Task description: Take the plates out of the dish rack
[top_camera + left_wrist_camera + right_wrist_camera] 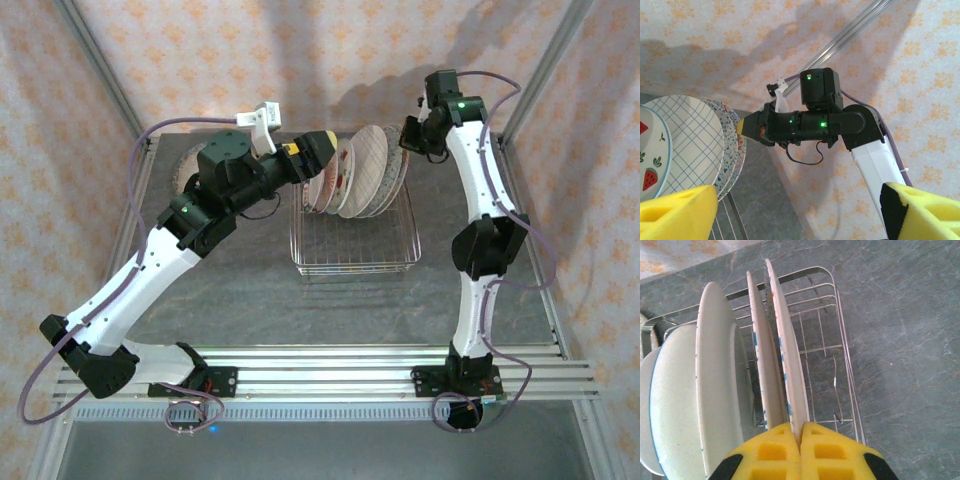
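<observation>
Several plates (355, 172) stand on edge at the back of the silver wire dish rack (352, 265). In the right wrist view my right gripper (800, 429) is shut on the rim of the plate at the right end of the row (788, 365), with the other plates (715, 380) to its left. The rack's wires (840, 340) show beyond. My left gripper (318, 150) hovers at the left end of the row, open and holding nothing. In the left wrist view its yellow fingers (675, 212) stand far apart, a blue plaid plate (690, 140) is at the left, and the right gripper (747, 127) sits at the row's far rim.
The front half of the rack holds no plates. A grey marbled tabletop (250, 290) surrounds it. A round pale shape (186, 165) lies at the back left, partly hidden by the left arm. Metal frame posts (95, 60) and patterned walls close in the back and sides.
</observation>
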Controlling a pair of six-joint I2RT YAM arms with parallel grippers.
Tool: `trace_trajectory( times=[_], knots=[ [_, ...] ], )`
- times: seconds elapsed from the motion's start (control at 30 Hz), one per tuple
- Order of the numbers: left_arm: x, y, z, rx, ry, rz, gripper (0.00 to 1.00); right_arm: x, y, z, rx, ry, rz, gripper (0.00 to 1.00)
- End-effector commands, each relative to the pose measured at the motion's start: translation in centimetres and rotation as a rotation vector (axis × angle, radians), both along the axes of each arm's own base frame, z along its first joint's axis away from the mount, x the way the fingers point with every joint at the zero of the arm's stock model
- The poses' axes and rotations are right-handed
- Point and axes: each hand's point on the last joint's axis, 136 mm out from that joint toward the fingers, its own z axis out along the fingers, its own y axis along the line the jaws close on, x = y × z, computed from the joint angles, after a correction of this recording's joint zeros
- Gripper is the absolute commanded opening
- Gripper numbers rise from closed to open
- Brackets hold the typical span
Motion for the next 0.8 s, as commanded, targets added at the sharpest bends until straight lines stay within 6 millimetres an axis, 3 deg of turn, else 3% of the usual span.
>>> trace_trajectory(
  times=[0.0, 0.33, 0.77],
  knots=[
    [-0.3, 0.0, 2.4, -0.039, -0.058, -0.005, 0.83, -0.5, -0.6, 2.9, -0.059, -0.074, -0.050, 0.00],
    [-0.3, 0.0, 2.2, -0.044, -0.052, -0.007, 0.83, -1.6, -1.4, 7.7, -0.120, -0.204, -0.107, 0.00],
    [0.0, -0.5, 2.0, -0.089, -0.035, -0.020, 0.83, -3.1, -2.6, 10.6, -0.171, -0.254, -0.134, 0.00]
  ],
)
